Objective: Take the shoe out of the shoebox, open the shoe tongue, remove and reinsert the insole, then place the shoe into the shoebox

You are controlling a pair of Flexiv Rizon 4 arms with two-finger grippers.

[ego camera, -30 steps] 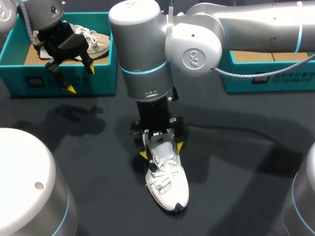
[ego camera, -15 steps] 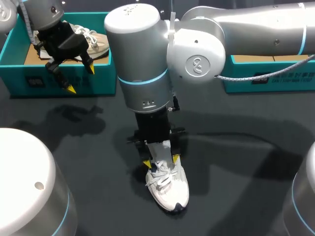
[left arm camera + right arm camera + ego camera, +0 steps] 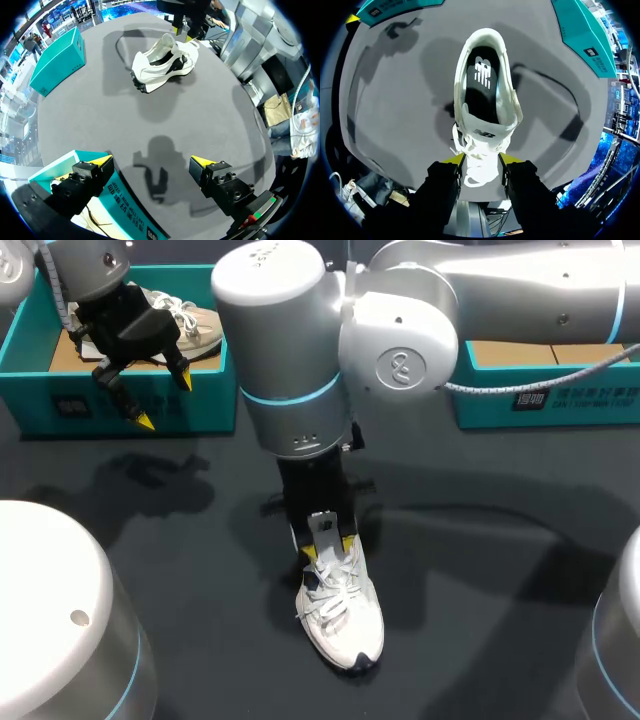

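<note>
On the dark table (image 3: 480,570), the shoe (image 3: 345,625) lies heel ahead of my right jaws, pinched narrow on its tongue (image 3: 482,132); left jaws wide, well apart.

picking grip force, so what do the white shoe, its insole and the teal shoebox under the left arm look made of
The white shoe looks like soft fabric or synthetic leather, matte, with woven laces. Its insole is black, probably fabric-covered foam: flat, matte, with a white print. The teal shoebox is likely cardboard, with thin stiff walls and a plain brown floor inside.
</note>
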